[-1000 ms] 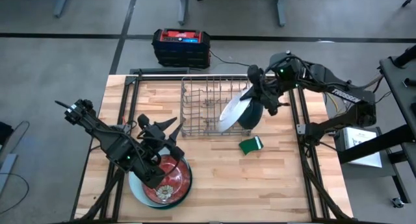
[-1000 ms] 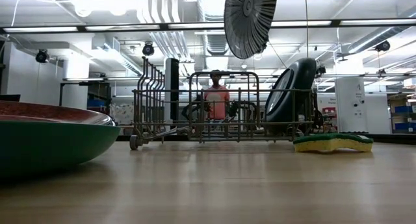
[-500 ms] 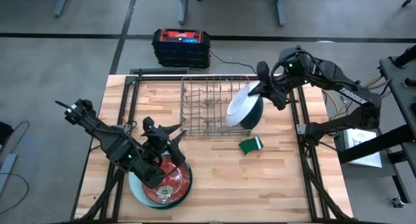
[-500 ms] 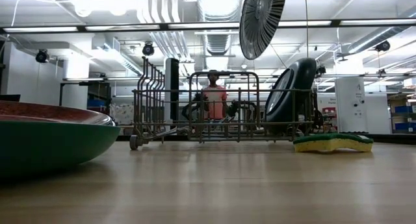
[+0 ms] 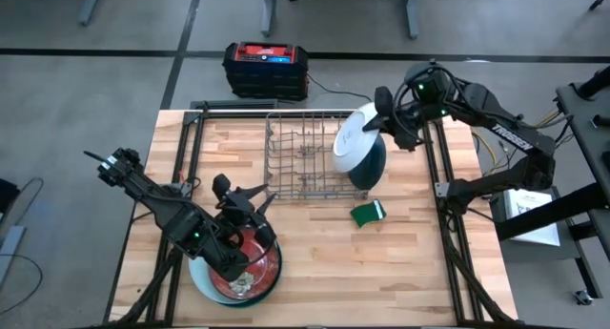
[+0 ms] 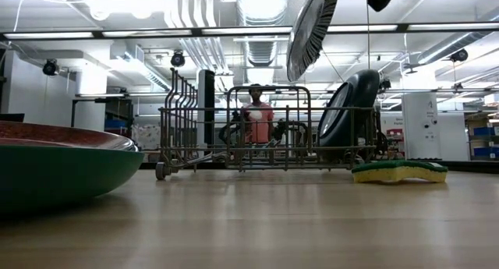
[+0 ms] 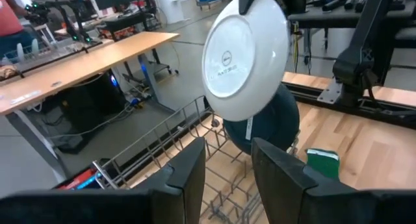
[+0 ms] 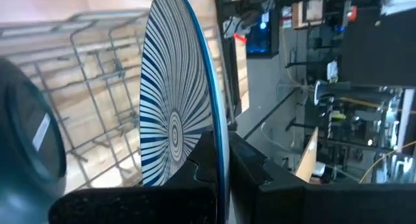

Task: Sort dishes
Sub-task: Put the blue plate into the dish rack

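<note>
My right gripper [image 5: 386, 131] is shut on a thin white plate [image 5: 355, 143] with blue stripes, held high over the right end of the grey wire rack [image 5: 303, 157]. The plate also shows in the low view [image 6: 310, 31] and the right wrist view [image 8: 172, 87]. Below it, a dark teal plate [image 5: 375, 169] stands on edge in the rack. My left gripper [image 5: 243, 197] is open and empty above a stack at the near left: a dark red-brown plate [image 5: 250, 262] lying in a large pale blue-white one [image 5: 202, 277]. My right gripper pinches the white plate's rim [image 8: 220, 134] between its two fingers [image 8: 250, 162], one on each face. The fingers come from the table's right side. The plate is lifted clear above the rack, on edge and tilted, its striped face toward the gripper side.
A green sponge [image 5: 368, 213] lies on the wood right of the rack's near corner. A red and black box [image 5: 266, 67] sits beyond the far edge. A person [image 6: 256, 117] stands in the room behind the table. Bare wood lies near the right edge.
My right gripper has carried the white plate toward the table's far edge and a little to the right, over the teal plate. The plate has turned more edge-on in the low view and stays clear of the rack.
</note>
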Action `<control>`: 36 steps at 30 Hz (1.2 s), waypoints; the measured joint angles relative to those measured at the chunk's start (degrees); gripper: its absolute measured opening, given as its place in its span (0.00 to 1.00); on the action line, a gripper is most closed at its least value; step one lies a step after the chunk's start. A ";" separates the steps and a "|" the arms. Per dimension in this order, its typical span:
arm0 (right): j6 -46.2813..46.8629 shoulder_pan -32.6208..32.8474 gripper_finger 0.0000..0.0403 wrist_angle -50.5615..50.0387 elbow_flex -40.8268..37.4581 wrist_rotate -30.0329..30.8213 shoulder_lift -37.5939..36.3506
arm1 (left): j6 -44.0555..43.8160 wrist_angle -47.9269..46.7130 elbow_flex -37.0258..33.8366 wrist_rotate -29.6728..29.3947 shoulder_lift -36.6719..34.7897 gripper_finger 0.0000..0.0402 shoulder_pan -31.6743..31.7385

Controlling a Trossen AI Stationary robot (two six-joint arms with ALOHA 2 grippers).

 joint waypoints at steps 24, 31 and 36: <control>-26.30 -5.98 0.00 -6.67 1.11 -8.88 12.98 | -0.07 -1.00 0.00 -0.01 -0.15 0.29 -0.07; -26.68 -6.32 0.00 -7.09 1.89 -4.28 15.07 | 0.04 -1.36 0.00 -0.01 -0.16 0.29 -0.07; -26.91 -6.82 0.00 -7.15 1.92 -4.30 16.47 | 0.07 -1.79 0.00 -0.05 -0.16 0.29 -0.07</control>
